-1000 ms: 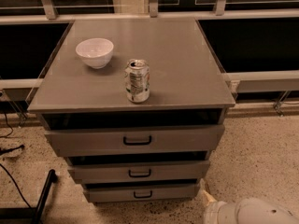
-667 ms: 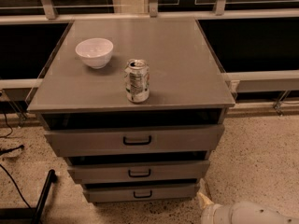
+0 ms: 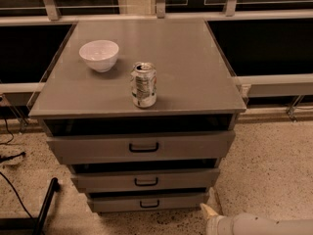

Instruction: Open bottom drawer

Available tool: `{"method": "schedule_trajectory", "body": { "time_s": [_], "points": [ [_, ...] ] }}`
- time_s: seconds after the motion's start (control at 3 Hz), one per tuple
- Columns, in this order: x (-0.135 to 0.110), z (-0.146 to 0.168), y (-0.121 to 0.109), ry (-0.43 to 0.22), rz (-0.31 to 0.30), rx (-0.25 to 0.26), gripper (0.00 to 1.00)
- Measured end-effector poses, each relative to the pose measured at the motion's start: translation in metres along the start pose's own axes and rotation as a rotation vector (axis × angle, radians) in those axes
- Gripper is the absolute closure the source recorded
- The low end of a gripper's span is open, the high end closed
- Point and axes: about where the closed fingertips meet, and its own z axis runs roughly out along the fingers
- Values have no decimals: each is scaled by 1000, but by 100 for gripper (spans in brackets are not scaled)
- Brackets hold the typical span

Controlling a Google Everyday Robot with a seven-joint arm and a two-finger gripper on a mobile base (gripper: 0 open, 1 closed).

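Observation:
The bottom drawer [image 3: 146, 201] is the lowest and narrowest of three grey drawers in the cabinet, with a small black loop handle [image 3: 149, 204] at its centre. It is pushed in about as far as the two above it. My gripper [image 3: 209, 212] shows only as a pale tip at the end of the white arm [image 3: 254, 225] at the bottom right. It is low, just right of the bottom drawer's right end and apart from the handle.
On the grey cabinet top [image 3: 195, 67] stand a white bowl [image 3: 99, 55] and a dented soda can [image 3: 144, 84]. The middle drawer [image 3: 145, 180] and top drawer [image 3: 142, 146] are above. A black bar [image 3: 45, 204] and cables lie on the speckled floor at left.
The white arm has moved a little left along the bottom edge, toward the cabinet's lower right corner. The drawers, bowl and can have not moved.

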Motion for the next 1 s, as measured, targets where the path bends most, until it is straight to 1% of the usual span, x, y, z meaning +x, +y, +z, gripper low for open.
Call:
{"method": "schedule_trajectory", "body": {
  "time_s": [0.33, 0.67, 1.0],
  "points": [
    [22, 49, -20, -47, -2, -6, 0],
    [32, 83, -35, -73, 40, 1, 0],
    [32, 83, -35, -73, 41, 1, 0]
  ]
}}
